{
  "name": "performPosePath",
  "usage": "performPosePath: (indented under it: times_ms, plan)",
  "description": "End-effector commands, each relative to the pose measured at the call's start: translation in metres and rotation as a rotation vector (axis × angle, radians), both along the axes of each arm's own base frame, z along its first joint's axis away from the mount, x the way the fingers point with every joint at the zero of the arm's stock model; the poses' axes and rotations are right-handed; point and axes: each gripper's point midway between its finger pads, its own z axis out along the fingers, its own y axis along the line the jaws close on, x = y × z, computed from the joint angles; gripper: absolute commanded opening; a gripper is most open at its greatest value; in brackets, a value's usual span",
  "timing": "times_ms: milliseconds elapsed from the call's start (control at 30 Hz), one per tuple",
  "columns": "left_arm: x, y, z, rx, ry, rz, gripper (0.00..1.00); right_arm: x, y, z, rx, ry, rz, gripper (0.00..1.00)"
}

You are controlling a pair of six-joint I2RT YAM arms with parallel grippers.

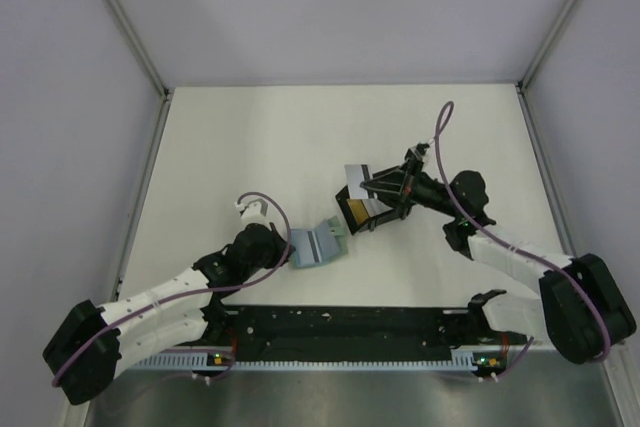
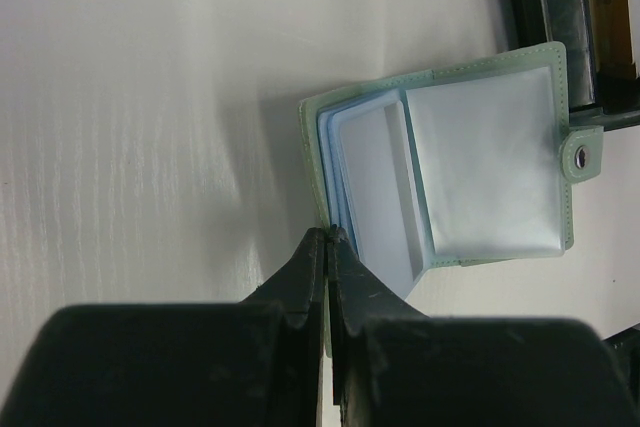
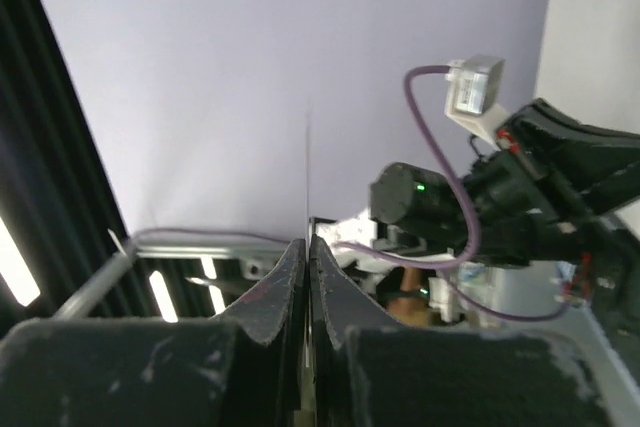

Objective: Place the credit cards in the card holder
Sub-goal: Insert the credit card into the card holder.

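left jaws: closed. the fingertips (image 2: pixel 312 262) pinch the near corner of the card holder (image 2: pixel 480 167) at the edge of its sage-green cover. the card holder lies open on the counter (image 2: pixel 130 127), its pale blue-grey sleeves facing up and its snap tab at the far side. in the top view the card holder (image 1: pixel 320 242) sits near the middle of the counter (image 1: pixel 250 147), just ahead of the left arm's wrist.

right jaws: closed on a credit card (image 3: pixel 307 167). the right wrist view shows it edge-on, as a thin line rising from between the fingertips (image 3: pixel 290 267). in the top view this credit card (image 1: pixel 356 174) is pale grey-white with a dark stripe and sticks out past the tips, away from the right arm.

a black box (image 1: pixel 362 215) stands just beside the card holder on its far right side and directly below the right jaws. a yellow-orange card (image 1: pixel 351 213) shows inside the black box. the held credit card does not touch the box.
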Motion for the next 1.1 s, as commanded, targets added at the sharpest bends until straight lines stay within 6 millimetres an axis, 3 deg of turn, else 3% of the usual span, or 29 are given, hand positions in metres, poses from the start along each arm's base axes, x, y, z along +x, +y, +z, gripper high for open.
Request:
performPosePath:
  times_ms: [0, 100, 267, 667, 833, 900, 967, 1067]
  plan:
    - [0.01, -0.005, 0.02, -0.036, -0.047, 0.016, 0.0, 0.006, -0.011, 0.052, 0.101, 0.097, -0.156, 0.0]
    - [0.01, -0.005, 0.02, -0.036, -0.045, 0.015, 0.0, 0.002, -0.024, 0.063, 0.122, 0.159, -0.217, 0.0]
    - [0.01, -0.007, 0.02, -0.049, -0.043, 0.013, 0.0, 0.0, -0.032, 0.06, 0.151, 0.278, -0.244, 0.0]
    - [0.008, -0.006, 0.016, -0.046, -0.036, 0.016, 0.0, 0.0, -0.029, 0.061, 0.024, 0.371, -0.26, 0.0]
    - [0.008, -0.005, 0.017, -0.046, -0.038, 0.018, 0.0, 0.0, -0.028, 0.052, -0.003, 0.402, -0.255, 0.0]
    - [0.009, -0.005, 0.017, -0.047, -0.041, 0.017, 0.0, 0.002, -0.028, 0.054, 0.003, 0.352, -0.263, 0.0]
    - [0.01, -0.007, 0.02, -0.053, -0.052, 0.011, 0.0, 0.005, -0.026, 0.065, -0.003, 0.181, -0.277, 0.0]
    - [0.011, -0.008, 0.024, -0.054, -0.07, -0.001, 0.0, 0.003, -0.012, 0.057, -0.197, -0.089, -0.215, 0.0]
